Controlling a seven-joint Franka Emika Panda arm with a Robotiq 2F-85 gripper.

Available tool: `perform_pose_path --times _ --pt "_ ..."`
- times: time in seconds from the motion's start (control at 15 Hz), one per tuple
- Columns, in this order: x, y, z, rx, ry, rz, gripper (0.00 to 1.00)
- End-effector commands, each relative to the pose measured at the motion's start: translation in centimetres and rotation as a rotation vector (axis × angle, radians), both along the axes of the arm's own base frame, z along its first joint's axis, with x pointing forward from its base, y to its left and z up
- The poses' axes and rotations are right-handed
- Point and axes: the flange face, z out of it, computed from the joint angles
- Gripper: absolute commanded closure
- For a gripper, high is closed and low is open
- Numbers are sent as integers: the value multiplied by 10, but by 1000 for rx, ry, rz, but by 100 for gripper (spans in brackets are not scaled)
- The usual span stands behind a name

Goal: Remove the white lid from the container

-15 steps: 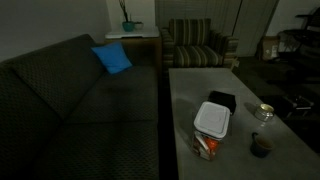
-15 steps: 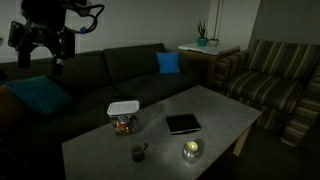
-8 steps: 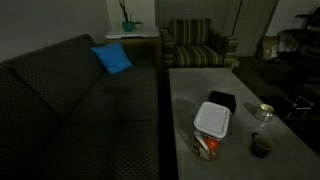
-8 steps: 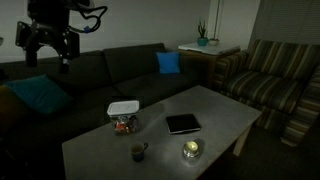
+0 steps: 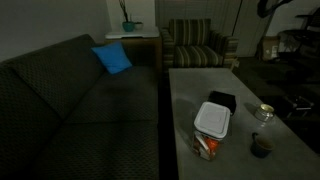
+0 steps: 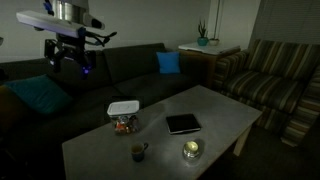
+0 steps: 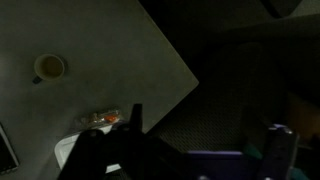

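The white lid (image 5: 212,120) sits closed on the see-through container (image 5: 207,146), whose orange-red contents show, near the grey table's sofa-side edge. Both also show in an exterior view, lid (image 6: 123,107) on container (image 6: 124,124). My gripper (image 6: 70,66) hangs open and empty high over the sofa, well up and to the side of the container. In the wrist view the dark fingers (image 7: 205,140) stand wide apart, with the container (image 7: 100,119) and lid (image 7: 68,150) far below at the lower left.
A black square box (image 5: 220,101) lies beside the container. A glass bowl (image 5: 264,112) and a small dark mug (image 5: 261,146) stand on the grey table (image 5: 190,85). A dark sofa with a blue cushion (image 5: 112,58) runs along the table; a striped armchair (image 5: 197,45) stands behind.
The arm has swung sideways toward the table, above the sofa. The lid, container and other objects have not moved.
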Motion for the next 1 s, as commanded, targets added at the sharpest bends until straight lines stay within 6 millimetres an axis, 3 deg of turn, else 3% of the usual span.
perform_pose_path --times 0.0,0.33,0.47,0.93 --pt "1 1 -3 -1 6 -1 0" --pt "2 -2 7 -8 -20 -3 0" --pt "9 -1 -2 12 -54 3 0" --pt "85 13 -53 110 -359 -47 0"
